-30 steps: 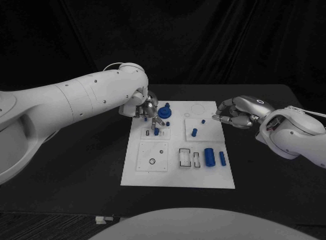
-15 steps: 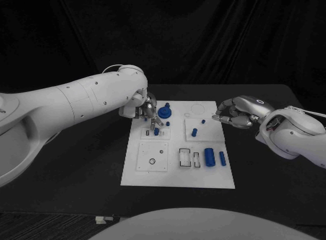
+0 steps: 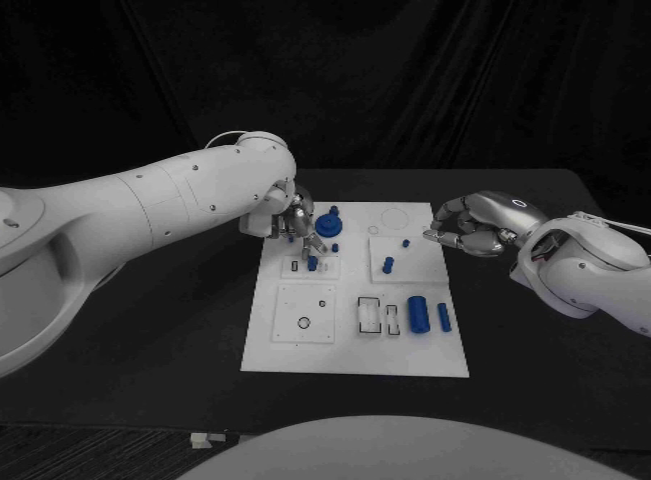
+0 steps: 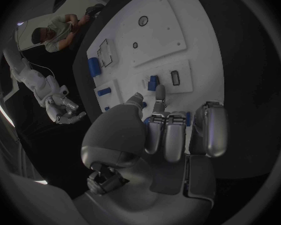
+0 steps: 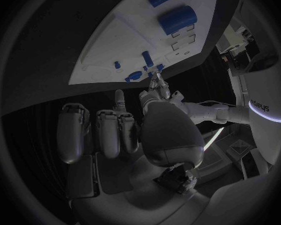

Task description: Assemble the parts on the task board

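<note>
Our left hand (image 3: 292, 222) hovers over the far left corner of the white board (image 3: 357, 355). Its fingers (image 4: 160, 96) reach down toward a small upright blue peg (image 3: 312, 263) just below the fingertips, and we cannot tell whether they pinch anything. A round blue part (image 3: 330, 222) sits just beside this hand, toward the board's middle. Our right hand (image 3: 474, 228) hangs curled with nothing in it off the board's far right edge, well apart from that peg. We judge the left hand is the nearer one for the next move.
</note>
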Robot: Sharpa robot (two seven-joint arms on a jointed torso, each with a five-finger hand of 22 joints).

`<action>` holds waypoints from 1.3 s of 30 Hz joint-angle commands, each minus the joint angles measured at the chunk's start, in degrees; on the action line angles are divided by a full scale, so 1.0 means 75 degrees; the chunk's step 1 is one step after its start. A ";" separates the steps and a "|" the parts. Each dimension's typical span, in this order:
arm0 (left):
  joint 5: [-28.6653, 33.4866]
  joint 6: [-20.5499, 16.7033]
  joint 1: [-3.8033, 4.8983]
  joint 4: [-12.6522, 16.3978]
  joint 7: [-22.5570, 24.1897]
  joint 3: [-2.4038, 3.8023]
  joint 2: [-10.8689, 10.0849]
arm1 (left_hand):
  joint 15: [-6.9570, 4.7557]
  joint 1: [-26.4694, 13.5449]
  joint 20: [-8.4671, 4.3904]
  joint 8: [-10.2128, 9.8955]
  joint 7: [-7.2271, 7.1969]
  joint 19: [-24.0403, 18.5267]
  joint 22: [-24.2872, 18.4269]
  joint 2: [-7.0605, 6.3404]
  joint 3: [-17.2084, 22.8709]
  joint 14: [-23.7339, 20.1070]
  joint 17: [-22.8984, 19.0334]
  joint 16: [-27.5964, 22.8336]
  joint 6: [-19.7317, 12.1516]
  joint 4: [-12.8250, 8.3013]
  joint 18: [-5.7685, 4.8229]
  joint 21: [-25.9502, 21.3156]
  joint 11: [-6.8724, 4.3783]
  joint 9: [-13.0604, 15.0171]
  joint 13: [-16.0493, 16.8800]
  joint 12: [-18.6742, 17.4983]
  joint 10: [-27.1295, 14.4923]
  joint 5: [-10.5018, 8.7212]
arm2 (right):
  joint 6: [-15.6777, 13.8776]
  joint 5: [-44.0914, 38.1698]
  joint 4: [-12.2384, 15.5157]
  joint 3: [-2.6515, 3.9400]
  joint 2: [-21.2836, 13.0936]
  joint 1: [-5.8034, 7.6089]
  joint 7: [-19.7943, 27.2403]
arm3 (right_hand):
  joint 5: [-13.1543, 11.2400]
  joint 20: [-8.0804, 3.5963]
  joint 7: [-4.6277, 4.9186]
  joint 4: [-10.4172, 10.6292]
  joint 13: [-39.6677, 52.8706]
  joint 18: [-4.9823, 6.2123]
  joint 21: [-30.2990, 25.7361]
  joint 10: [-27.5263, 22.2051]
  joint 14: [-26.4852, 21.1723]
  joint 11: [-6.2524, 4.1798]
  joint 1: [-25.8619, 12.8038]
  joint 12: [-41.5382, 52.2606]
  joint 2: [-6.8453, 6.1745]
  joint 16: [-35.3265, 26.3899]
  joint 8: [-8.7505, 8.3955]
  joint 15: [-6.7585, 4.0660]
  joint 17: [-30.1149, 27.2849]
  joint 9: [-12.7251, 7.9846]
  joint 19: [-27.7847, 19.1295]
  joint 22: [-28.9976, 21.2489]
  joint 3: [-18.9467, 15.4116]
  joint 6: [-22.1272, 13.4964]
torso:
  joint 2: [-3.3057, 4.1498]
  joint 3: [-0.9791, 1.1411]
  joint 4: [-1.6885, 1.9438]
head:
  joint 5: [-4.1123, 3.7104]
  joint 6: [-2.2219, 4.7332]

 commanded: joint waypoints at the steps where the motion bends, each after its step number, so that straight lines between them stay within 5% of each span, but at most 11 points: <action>1: 0.0067 0.0098 -0.0024 -0.0022 0.0093 0.0007 0.0028 | 0.0003 -0.0062 -0.0001 0.0035 -0.0022 -0.0059 0.1435 0.0021 0.0019 0.0808 0.2013 0.0020 -0.0024 -0.0009 0.0092 -0.0059 -0.0027 0.0011 0.2012 0.0026 0.0798 0.0049 | -0.0073 -0.0016 0.0007 0.0004 -0.0003 -0.0016 -0.0118 | 0.0023 0.0073 -0.0001 0.0010 0.2012 0.0084 -0.0022 0.0813 0.0614 0.0041 -0.0036 0.0019 0.0033 -0.0028 -0.0034 0.0055 0.1122 -0.0007 0.0203 0.1557 -0.0008 0.0038 | 0.0003 0.0000 -0.0003 | 0.0000 -0.0002; 24: 0.0067 0.0387 -0.0189 -0.0029 0.0016 0.0007 0.0060 | 0.0005 -0.0066 0.0003 0.0073 -0.0033 -0.0128 0.1406 0.0012 0.0064 0.0808 0.2013 0.0020 -0.0045 -0.0045 0.0113 -0.0151 -0.0031 0.0098 0.2012 0.0026 0.0798 0.0105 | -0.0071 -0.0016 -0.0013 0.0004 0.0014 -0.0016 -0.0103 | 0.0025 0.0073 0.0000 0.0008 0.2012 0.0090 -0.0048 0.0813 0.0608 0.0042 -0.0043 0.0019 0.0034 -0.0049 -0.0039 0.0054 0.1088 -0.0015 0.0194 0.1549 -0.0016 0.0059 | 0.0001 0.0002 0.0003 | -0.0040 -0.0002; 39: 0.0067 0.0281 -0.0217 -0.0021 0.0188 0.0007 0.0032 | -0.0016 0.0049 -0.0015 0.0113 -0.0061 -0.0187 0.1388 -0.0038 0.0443 0.0808 0.2013 0.0020 -0.0164 -0.0262 0.0128 -0.0222 -0.0058 0.0305 0.2012 0.0026 0.0798 0.1097 | -0.0052 -0.0016 -0.0015 0.0004 0.0002 -0.0016 -0.0106 | 0.0025 0.0073 0.0000 0.0007 0.2012 0.0116 -0.0149 0.0813 0.0582 0.0042 -0.0043 0.0019 0.0035 -0.0119 -0.0041 0.0054 0.0969 -0.0017 0.0148 0.1514 -0.0017 0.0066 | -0.0003 0.0001 -0.0001 | -0.0045 -0.0002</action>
